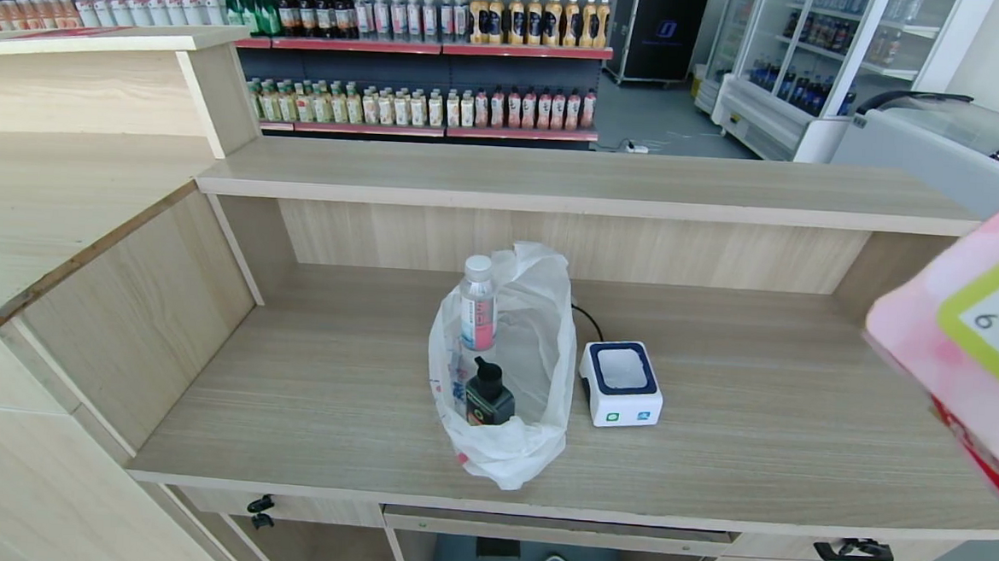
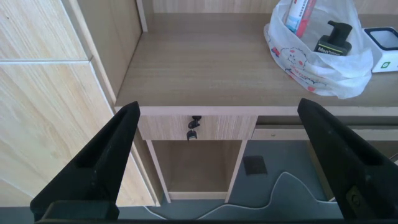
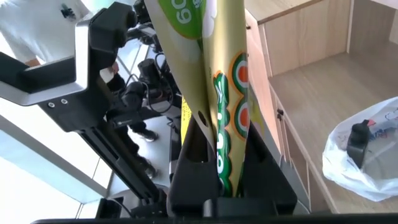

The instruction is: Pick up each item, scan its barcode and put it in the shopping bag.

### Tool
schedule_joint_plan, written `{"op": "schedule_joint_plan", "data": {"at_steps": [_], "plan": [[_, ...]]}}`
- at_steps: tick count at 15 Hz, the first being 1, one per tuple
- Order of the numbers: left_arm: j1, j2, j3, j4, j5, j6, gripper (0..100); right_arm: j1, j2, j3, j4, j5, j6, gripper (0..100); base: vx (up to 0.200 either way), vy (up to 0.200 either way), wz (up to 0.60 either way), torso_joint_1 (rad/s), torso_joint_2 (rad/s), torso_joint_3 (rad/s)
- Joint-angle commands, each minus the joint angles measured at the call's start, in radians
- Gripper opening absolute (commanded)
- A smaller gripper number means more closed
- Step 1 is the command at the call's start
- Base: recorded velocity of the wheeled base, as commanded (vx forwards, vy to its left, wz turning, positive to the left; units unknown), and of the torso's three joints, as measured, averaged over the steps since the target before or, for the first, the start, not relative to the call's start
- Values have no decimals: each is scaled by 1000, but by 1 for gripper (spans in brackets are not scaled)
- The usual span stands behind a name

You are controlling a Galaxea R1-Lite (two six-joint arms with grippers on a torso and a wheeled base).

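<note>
- My right end effector (image 3: pixel 217 158) is clamped on a glossy packet (image 3: pixel 214 68) printed pink, yellow and green, likely a snack pouch, raised at the right of the pale wooden desk (image 1: pixel 800 416).
- My left end effector (image 2: pixel 217 109) hangs with jaws apart, before the desk's front edge.
- The white plastic shopping bag (image 1: pixel 538 351) stands mid-desk, holding a clear pink-labelled bottle (image 1: pixel 478 305) and a dark black-capped bottle (image 1: pixel 487 395).
- A white square scanner (image 1: pixel 620 383) sits just beside it.

Large digits on pink packet (image 1: pixel 961 373) label, white lettering on dark bottle (image 2: pixel 334 43)
</note>
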Motion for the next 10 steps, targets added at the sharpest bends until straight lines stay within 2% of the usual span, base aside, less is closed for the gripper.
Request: {"op": "schedule_joint_plan", "data": {"at_steps": [1, 10], "plan": [[0, 1, 0, 0, 0, 0, 100, 0, -38, 17, 0, 0, 0, 0, 0, 0, 0, 0, 0, 0], [0, 1, 0, 0, 0, 0, 100, -2, -38, 2, -1, 0, 0, 0, 0, 0, 0, 0, 0, 0]]}}
